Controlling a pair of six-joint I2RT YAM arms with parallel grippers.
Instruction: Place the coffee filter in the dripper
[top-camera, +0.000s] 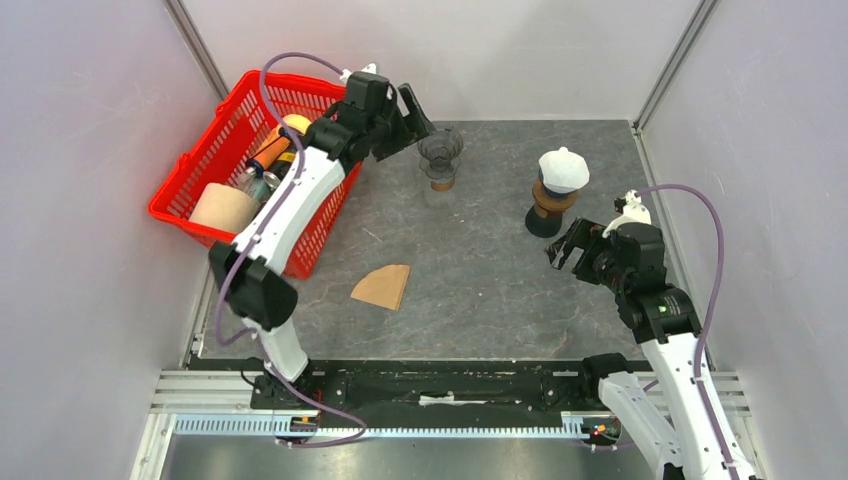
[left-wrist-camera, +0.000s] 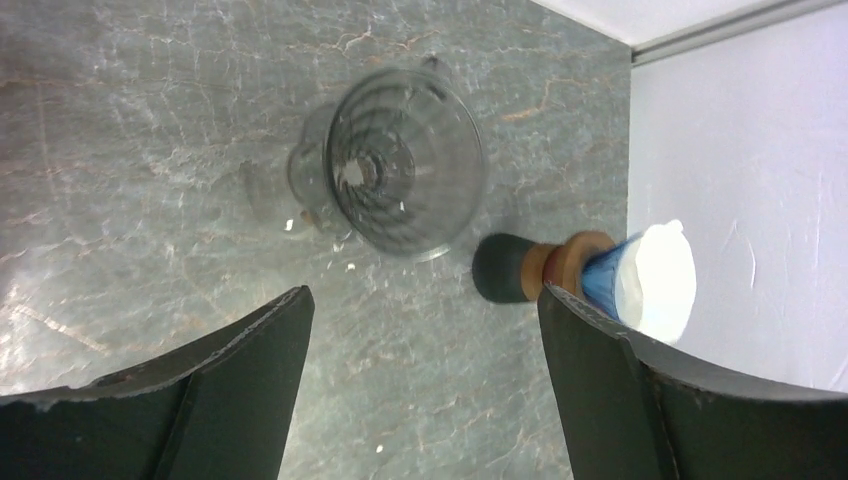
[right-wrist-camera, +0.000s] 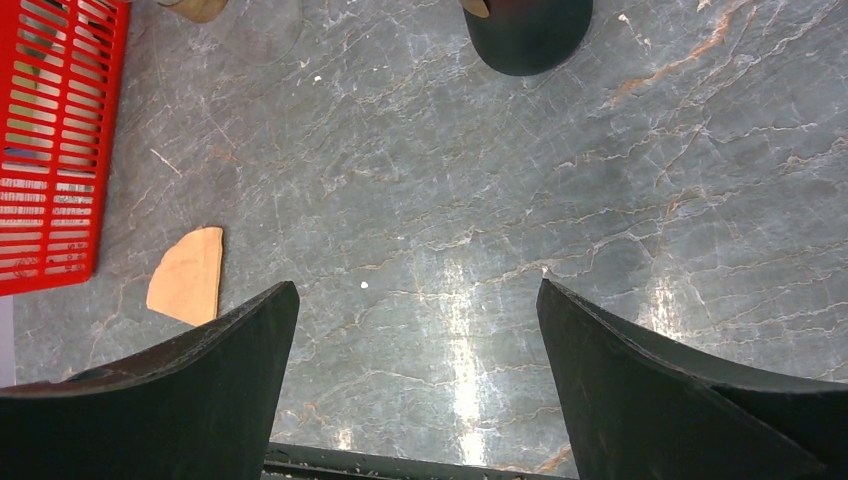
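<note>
Lying flat on the bench (top-camera: 500, 295), the coffee filter (top-camera: 382, 288) is seen well apart from the dripper (top-camera: 440, 155). Left and right jaws are spread wide, empty. Paper is judged light, limp; its edge should be pinched.

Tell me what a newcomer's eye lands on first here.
The bright red basket at the far left grabs attention first. Next comes the brown coffee filter, lying flat on the grey table near the front, well apart from the glass dripper at the far centre. The left gripper hangs open and empty by that dripper.
</note>
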